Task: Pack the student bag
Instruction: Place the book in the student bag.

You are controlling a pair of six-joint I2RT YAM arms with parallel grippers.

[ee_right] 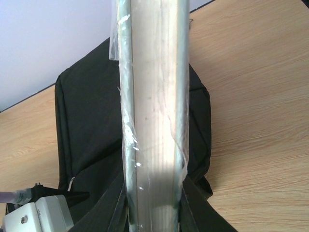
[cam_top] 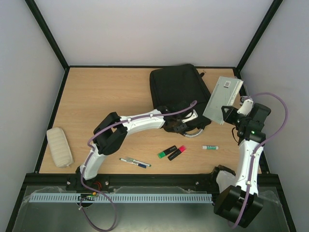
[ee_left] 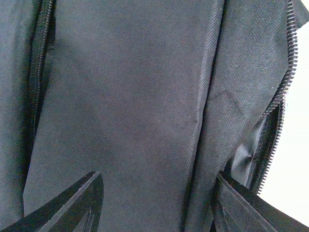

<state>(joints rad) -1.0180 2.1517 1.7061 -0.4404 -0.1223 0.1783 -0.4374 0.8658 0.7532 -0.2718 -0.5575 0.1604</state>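
Large black soft fabric student bag [cam_top: 176, 92] lying at the far middle of the wooden bench [cam_top: 106, 92], left pincer [ee_left: 157, 179] spread over its near edge, right pincer [cam_top: 227, 113] pinching a flat grey plastic-wrapped book [cam_top: 221, 99] — tilted, just right of the bag.

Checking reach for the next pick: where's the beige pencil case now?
Top view: the beige pencil case lies at the table's near-left corner, left of the left arm's base, far from the pen and the student bag.
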